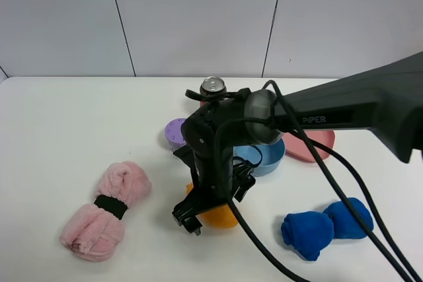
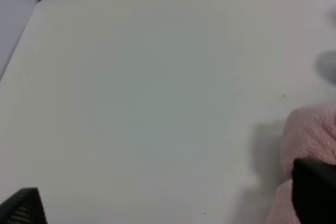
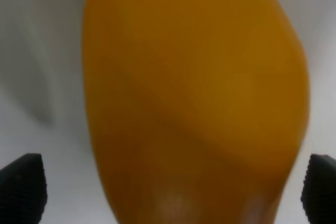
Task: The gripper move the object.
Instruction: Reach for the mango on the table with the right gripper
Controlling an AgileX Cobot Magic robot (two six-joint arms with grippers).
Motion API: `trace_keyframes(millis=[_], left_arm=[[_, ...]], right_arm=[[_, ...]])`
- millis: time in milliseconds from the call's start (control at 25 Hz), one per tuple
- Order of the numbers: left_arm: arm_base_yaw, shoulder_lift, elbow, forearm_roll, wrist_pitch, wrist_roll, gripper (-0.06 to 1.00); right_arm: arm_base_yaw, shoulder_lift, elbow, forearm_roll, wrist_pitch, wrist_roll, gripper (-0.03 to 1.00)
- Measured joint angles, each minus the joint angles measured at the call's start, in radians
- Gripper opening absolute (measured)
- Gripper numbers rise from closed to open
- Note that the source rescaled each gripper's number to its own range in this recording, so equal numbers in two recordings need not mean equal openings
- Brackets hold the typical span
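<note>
Orange-yellow mango (image 1: 221,216): lay on the table (image 1: 66,117) near the bowl (image 1: 268,156), under your right gripper (image 3: 173,195). Fingers (image 3: 23,184) wide, astride it, apparently not touching, though the close view was blurred. Risk: glossy, rounded skin could squirt from off-centre closing pads and roll.

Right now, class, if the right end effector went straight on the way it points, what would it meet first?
The orange-yellow object, lying close ahead of the right end effector, between its open jaws; the exact gap is unclear.
</note>
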Motion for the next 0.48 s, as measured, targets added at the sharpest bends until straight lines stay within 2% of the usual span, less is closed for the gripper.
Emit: trace_keyframes(millis=[80,160,280,440,480], left_arm=[[0.000,0.000,0.000,0.000,0.000,0.000,1.00],[0.000,0.000,0.000,0.000,0.000,0.000,1.00],[0.000,0.000,0.000,0.000,0.000,0.000,1.00],[0.000,0.000,0.000,0.000,0.000,0.000,1.00],[0.000,0.000,0.000,0.000,0.000,0.000,1.00]], right_arm=[[0.000,0.009,-0.005,0.000,-0.003,0.001,0.91],[0.000,0.010,-0.009,0.000,-0.006,0.004,0.84],[0.000,0.010,-0.014,0.000,-0.008,0.007,0.66],[0.000,0.010,-0.014,0.000,-0.007,0.008,0.28],[0.000,0.010,-0.014,0.000,-0.006,0.008,0.14]])
